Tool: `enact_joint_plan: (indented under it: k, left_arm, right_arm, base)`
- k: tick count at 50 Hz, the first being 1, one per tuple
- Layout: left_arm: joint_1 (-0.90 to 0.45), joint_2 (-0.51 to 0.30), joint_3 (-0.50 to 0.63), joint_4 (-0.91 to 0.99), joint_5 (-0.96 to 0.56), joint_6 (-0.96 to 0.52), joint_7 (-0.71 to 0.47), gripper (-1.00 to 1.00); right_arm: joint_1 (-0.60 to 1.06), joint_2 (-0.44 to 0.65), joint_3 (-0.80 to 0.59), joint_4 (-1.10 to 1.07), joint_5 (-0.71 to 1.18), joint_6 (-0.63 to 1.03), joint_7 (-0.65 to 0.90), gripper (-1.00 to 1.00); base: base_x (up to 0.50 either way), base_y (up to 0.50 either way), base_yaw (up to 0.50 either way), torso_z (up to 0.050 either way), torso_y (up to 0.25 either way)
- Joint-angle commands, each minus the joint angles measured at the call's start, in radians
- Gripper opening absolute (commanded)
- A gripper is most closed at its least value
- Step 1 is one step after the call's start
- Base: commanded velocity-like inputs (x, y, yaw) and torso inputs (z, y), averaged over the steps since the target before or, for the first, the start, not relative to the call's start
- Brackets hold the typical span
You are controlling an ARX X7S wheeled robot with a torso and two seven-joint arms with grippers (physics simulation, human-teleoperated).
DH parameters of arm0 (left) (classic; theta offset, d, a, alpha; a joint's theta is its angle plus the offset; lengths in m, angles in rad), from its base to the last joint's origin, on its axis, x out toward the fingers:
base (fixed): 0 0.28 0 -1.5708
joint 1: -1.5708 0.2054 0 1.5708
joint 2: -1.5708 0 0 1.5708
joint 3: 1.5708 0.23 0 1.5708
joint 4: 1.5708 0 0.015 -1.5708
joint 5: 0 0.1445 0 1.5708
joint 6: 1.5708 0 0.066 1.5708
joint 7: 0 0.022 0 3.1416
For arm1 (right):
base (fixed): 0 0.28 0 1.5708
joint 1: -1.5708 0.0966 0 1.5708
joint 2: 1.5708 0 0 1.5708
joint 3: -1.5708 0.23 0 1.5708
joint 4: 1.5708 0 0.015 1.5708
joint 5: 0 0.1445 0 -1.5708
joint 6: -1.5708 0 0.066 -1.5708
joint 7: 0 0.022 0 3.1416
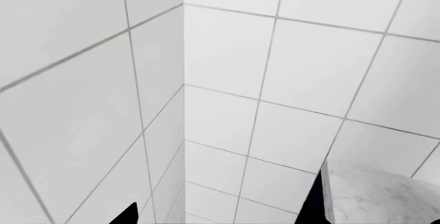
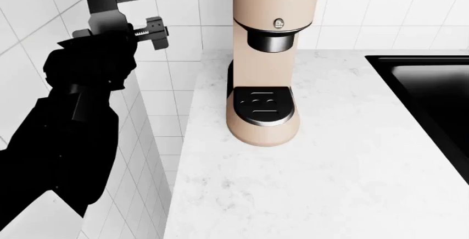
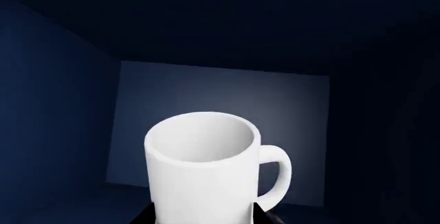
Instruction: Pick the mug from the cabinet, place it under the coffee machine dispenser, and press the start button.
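Note:
The white mug (image 3: 203,167) stands upright inside the dark blue cabinet (image 3: 62,110), its handle to one side. My right gripper (image 3: 204,218) has a dark finger pressed against each side of the mug's lower body, shut on it; the mug's base is hidden. The right gripper is out of the head view. The beige coffee machine (image 2: 267,74) stands on the counter, with its black dispenser nozzle (image 2: 271,41) above the black drip tray (image 2: 262,105), which holds nothing. Two small round buttons (image 2: 278,23) sit on its front. My left gripper (image 2: 150,32) is raised left of the machine by the tiled wall, open and empty, as the left wrist view (image 1: 220,211) also shows.
The white marble counter (image 2: 330,173) has a black sink (image 2: 432,96) at the right. A white tiled wall (image 2: 183,8) runs behind and along the left, forming a corner (image 1: 183,80). The counter's corner shows in the left wrist view (image 1: 378,193).

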Motion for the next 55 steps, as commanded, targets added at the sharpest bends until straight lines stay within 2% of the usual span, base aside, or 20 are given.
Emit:
enact_joint_plan:
  k: [1, 7, 14, 17, 18, 20, 24, 26, 27, 44, 55]
  left_arm:
    - [0.006, -0.002, -0.001, 0.000, 0.000, 0.002, -0.005, 1.00]
    - [0.011, -0.005, -0.004, 0.000, 0.000, 0.001, -0.010, 1.00]
    - [0.013, -0.004, -0.006, 0.000, 0.000, 0.000, -0.013, 1.00]
    - [0.016, -0.004, -0.005, 0.000, 0.000, 0.000, -0.014, 1.00]
    - [0.017, -0.004, -0.005, 0.000, 0.001, 0.001, -0.015, 1.00]
    - [0.020, -0.005, -0.004, 0.000, 0.001, 0.002, -0.018, 1.00]
    - [0.024, -0.007, -0.004, 0.000, 0.001, 0.002, -0.022, 1.00]
    - [0.024, -0.009, -0.005, 0.000, 0.001, 0.002, -0.024, 1.00]
    - [0.024, -0.009, -0.005, 0.000, 0.000, 0.002, -0.026, 1.00]
    - [0.025, -0.008, -0.004, 0.000, 0.000, 0.000, -0.034, 1.00]
    - [0.029, -0.011, -0.009, 0.000, 0.000, -0.002, -0.035, 1.00]
  right_arm:
    - [0.065, 0.013, -0.031, -0.256, 0.004, 0.211, -0.066, -1.00]
    - [0.079, 0.038, -0.050, -0.425, 0.005, 0.380, -0.093, -1.00]
    - [0.037, 0.070, -0.046, -0.717, 0.014, 0.627, -0.117, -1.00]
    - [0.030, 0.076, -0.037, -0.750, 0.005, 0.655, -0.142, -1.00]
    - [0.025, 0.058, -0.033, -0.754, -0.096, 0.655, -0.228, -1.00]
    - [0.000, -0.067, -0.011, -0.768, -0.396, 0.655, -0.528, -1.00]
    - [-0.039, -0.114, 0.006, -0.792, -0.996, 0.652, -1.128, -1.00]
    - [-0.053, -0.119, 0.014, -0.803, -1.290, 0.651, -1.244, -1.00]
    - [-0.060, -0.122, 0.017, -0.809, -1.344, 0.652, -1.295, -1.00]
    - [-0.218, -0.126, 0.059, -0.937, -1.335, 0.655, -1.314, -1.00]
    - [-0.421, -0.082, 0.135, -1.082, -1.371, 0.655, -1.314, -1.00]
  base:
    - [0.00, 0.00, 0.00, 0.000, 0.000]
    - [0.00, 0.00, 0.00, 0.000, 0.000]
    - [0.00, 0.00, 0.00, 0.000, 0.000]
    - [0.00, 0.00, 0.00, 0.000, 0.000]
    - [0.00, 0.00, 0.00, 0.000, 0.000]
    - [0.00, 0.00, 0.00, 0.000, 0.000]
    - [0.00, 0.00, 0.00, 0.000, 0.000]
    - [0.00, 0.00, 0.00, 0.000, 0.000]
    - [0.00, 0.00, 0.00, 0.000, 0.000]
    - [0.00, 0.00, 0.00, 0.000, 0.000]
    - [0.00, 0.00, 0.00, 0.000, 0.000]
